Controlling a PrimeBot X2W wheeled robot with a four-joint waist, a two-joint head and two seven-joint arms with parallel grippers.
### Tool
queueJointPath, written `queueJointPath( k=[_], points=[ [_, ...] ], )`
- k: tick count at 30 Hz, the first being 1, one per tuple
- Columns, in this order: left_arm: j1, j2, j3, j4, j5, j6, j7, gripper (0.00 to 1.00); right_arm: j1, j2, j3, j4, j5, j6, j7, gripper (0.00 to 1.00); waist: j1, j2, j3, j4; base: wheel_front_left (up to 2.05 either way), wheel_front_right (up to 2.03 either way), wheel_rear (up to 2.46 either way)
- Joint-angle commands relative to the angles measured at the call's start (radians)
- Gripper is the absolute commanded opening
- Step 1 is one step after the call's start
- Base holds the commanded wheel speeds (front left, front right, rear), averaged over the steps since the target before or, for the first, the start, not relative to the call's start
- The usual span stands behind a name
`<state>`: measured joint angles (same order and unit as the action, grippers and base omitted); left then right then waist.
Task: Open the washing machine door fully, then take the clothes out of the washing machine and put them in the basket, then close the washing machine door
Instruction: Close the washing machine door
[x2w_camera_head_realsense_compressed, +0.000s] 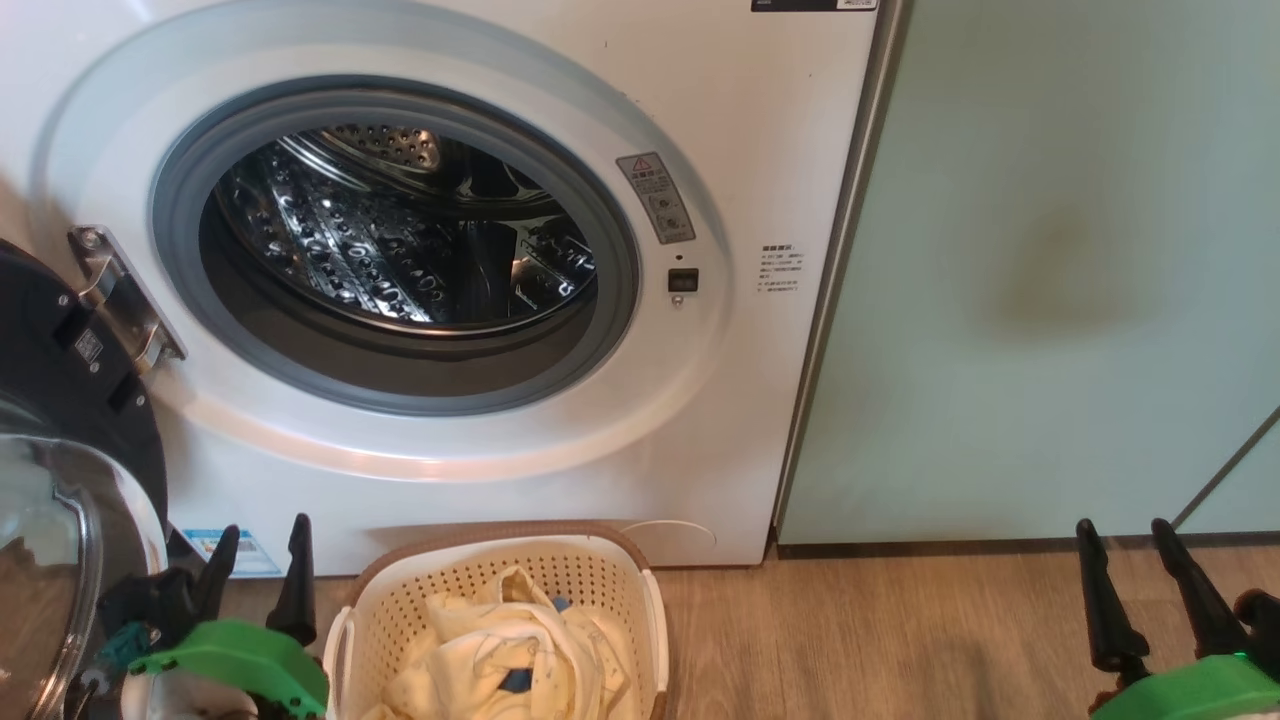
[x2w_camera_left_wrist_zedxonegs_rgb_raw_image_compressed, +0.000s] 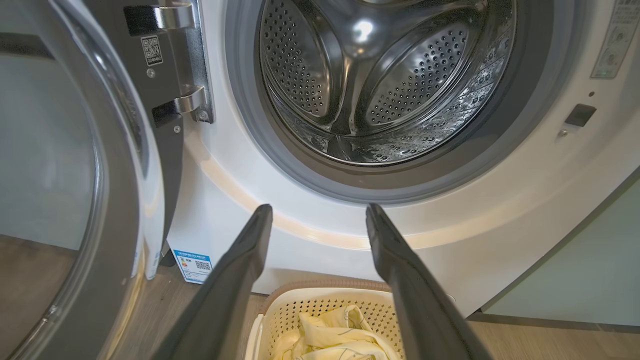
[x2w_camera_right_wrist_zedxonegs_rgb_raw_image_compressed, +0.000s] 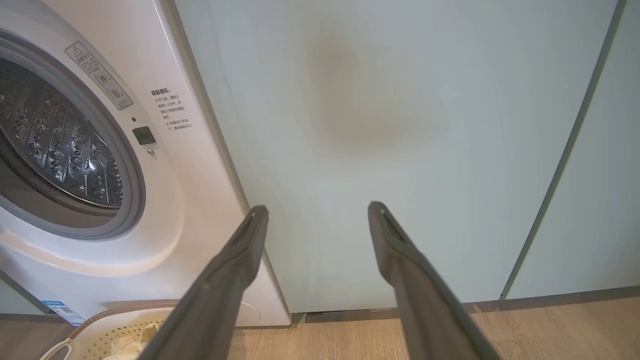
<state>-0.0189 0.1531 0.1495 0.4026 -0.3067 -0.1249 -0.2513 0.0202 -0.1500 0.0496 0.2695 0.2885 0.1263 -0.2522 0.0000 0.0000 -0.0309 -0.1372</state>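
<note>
The white washing machine (x2w_camera_head_realsense_compressed: 760, 120) (x2w_camera_left_wrist_zedxonegs_rgb_raw_image_compressed: 500, 210) (x2w_camera_right_wrist_zedxonegs_rgb_raw_image_compressed: 165, 60) stands with its steel drum (x2w_camera_head_realsense_compressed: 400, 240) (x2w_camera_left_wrist_zedxonegs_rgb_raw_image_compressed: 385, 75) bare inside. Its washing machine door (x2w_camera_head_realsense_compressed: 60, 470) (x2w_camera_left_wrist_zedxonegs_rgb_raw_image_compressed: 100, 165) is swung wide to the left on its hinge (x2w_camera_head_realsense_compressed: 115, 295). Cream-yellow clothes (x2w_camera_head_realsense_compressed: 510, 650) (x2w_camera_left_wrist_zedxonegs_rgb_raw_image_compressed: 335, 335) lie in the cream basket (x2w_camera_head_realsense_compressed: 610, 575) (x2w_camera_left_wrist_zedxonegs_rgb_raw_image_compressed: 320, 300) (x2w_camera_right_wrist_zedxonegs_rgb_raw_image_compressed: 110, 325) on the floor below the opening. My left gripper (x2w_camera_head_realsense_compressed: 262, 545) (x2w_camera_left_wrist_zedxonegs_rgb_raw_image_compressed: 317, 212) is open and holds nothing, between door and basket. My right gripper (x2w_camera_head_realsense_compressed: 1125, 535) (x2w_camera_right_wrist_zedxonegs_rgb_raw_image_compressed: 317, 210) is open, low at the right, facing the cabinet.
Pale green cabinet doors (x2w_camera_head_realsense_compressed: 1050, 280) (x2w_camera_right_wrist_zedxonegs_rgb_raw_image_compressed: 400, 125) stand right of the machine, with a faint brownish reflection. A wooden floor (x2w_camera_head_realsense_compressed: 880, 640) stretches between the basket and my right gripper. A small blue label (x2w_camera_head_realsense_compressed: 225, 550) sits at the machine's lower left.
</note>
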Motion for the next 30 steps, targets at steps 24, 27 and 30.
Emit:
queueJointPath(
  k=[24,27,30],
  points=[
    [-0.016,0.027,0.014,-0.045,-0.024,-0.005,-0.01,1.0,-0.017,-0.017,0.011,-0.026,-0.006,0.004,-0.01,1.0,0.0,0.0,-0.008,0.0,-1.7,1.68,0.02],
    [-0.016,0.024,0.019,-0.048,-0.025,-0.005,-0.01,1.0,-0.016,-0.018,0.011,-0.028,-0.005,0.004,-0.01,1.0,0.0,0.0,-0.01,0.0,-1.1,1.1,0.0],
    [-0.017,0.021,0.025,-0.052,-0.023,-0.005,-0.01,1.0,-0.016,-0.018,0.01,-0.029,-0.006,0.004,-0.01,1.0,0.0,0.0,-0.01,0.001,-0.7,0.7,0.0]
  ],
)
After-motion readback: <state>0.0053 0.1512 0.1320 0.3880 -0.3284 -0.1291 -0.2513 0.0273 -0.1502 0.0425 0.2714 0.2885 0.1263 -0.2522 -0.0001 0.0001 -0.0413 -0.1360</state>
